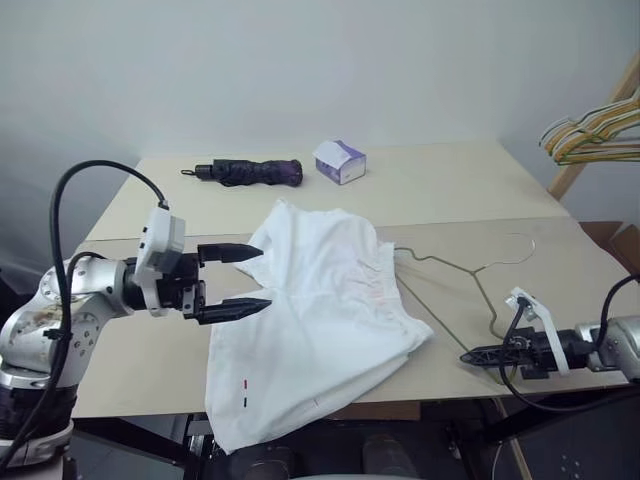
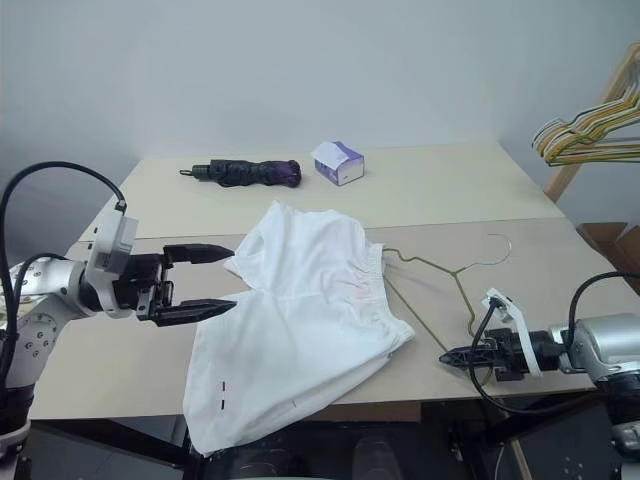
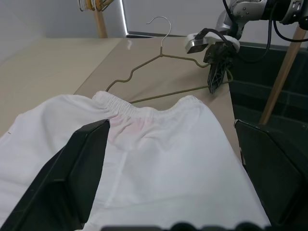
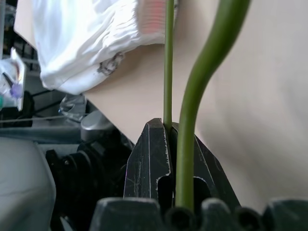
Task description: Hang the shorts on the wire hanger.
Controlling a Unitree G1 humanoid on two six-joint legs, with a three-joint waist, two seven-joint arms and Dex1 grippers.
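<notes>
Shorts (image 1: 310, 310) lying flat and spread on tabletop (image 1: 450, 190), waistband toward the robot's right, one leg hem hanging over the near edge. Small red and black marks near that hem. Cloth looks thin, soft and light; likely to sag and fold when lifted, so a pinch at the gathered waistband, where the fabric is thickest, seems the surest hold.

Wire hanger (image 1: 470, 270) lies just beside the waistband, one shoulder running under or against the cloth, hook pointing away toward the far right. Thin, stiff but springy wire; probably twists easily if held at one point.

Right tool (image 1: 478, 354) at the near edge of the tabletop, fingers closed tight on the hanger's lower corner; wrist view shows the wire clamped between them.

Left tool (image 1: 245, 280) hovers over the left edge of the shorts, fingers spread wide, holding nothing; contact with the cloth not discernible.

Farther back: folded dark umbrella (image 1: 250, 172) and small purple-and-white box (image 1: 340, 161), well apart from the shorts. Bunch of coloured hangers (image 1: 592, 132) on a wooden rack at far right.
</notes>
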